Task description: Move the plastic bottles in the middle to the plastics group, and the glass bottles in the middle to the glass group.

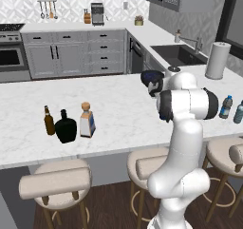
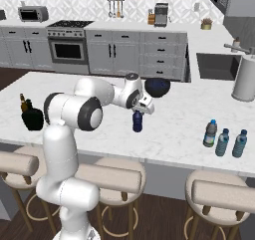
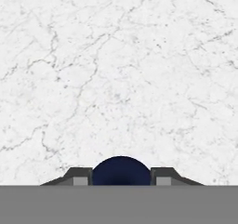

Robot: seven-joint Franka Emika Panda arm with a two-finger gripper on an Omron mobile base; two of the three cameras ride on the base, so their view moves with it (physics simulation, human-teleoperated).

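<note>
The gripper (image 2: pixel 138 115) hangs over the middle of the white marble surface (image 2: pixel 174 119), its jaws clenched on the solid dark blue bottle (image 2: pixel 137 121). In the right base view that bottle hangs upright below the hand, just above the stone or touching it; I cannot tell which. In the hand view the bottle's rounded dark top (image 3: pixel 121 171) sits snug between the two fingertips (image 3: pixel 80 176), with bare marble beyond.

At the right end of the surface, three small bottles stand near the front edge: a clear bottle with blue label and bright blue cap (image 2: pixel 210 133), then two pale teal-blue translucent bottles (image 2: pixel 222 142) close beside it. A tall white paper-towel roll (image 2: pixel 245 77) stands behind them, near the sink (image 2: pixel 216 65).

At the left end, the squarish clear bottle with tan cork stopper (image 1: pixel 87 120) stands just beside the squat black flask (image 1: pixel 65 127), and the slim brown bottle (image 1: pixel 49 121) stands on the flask's other side. A dark blue bowl (image 2: pixel 157 87) rests on the surface behind the gripper. Round stools (image 1: pixel 57 183) line the front.
</note>
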